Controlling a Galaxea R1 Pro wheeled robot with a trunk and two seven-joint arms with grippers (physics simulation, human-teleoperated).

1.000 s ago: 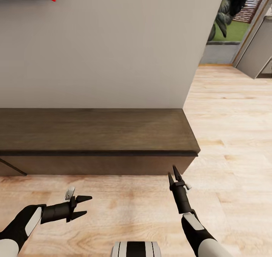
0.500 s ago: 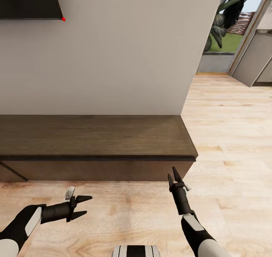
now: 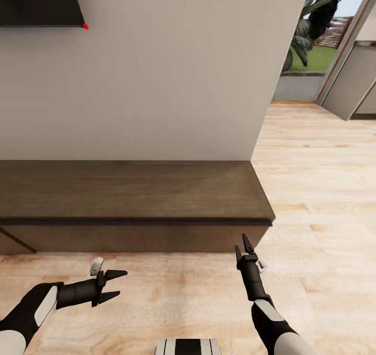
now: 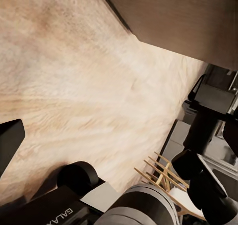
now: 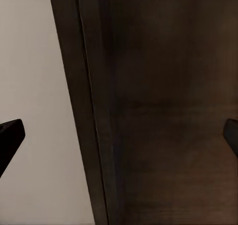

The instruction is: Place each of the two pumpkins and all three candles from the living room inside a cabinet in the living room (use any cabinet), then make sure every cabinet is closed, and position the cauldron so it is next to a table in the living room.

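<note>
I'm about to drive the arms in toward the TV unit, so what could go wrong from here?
The right gripper, open and empty, points at the cabinet front just below its top edge; pushing forward may jam the tips into the panel. At the far left there is only a dark seam between closed front panels. The left gripper hovers low over the floor.

Wall TV [image 3: 39, 2] top left w/ red dot; plant [image 3: 313, 21] outside doorway, far right; wood chairs [image 4: 166, 178].
</note>
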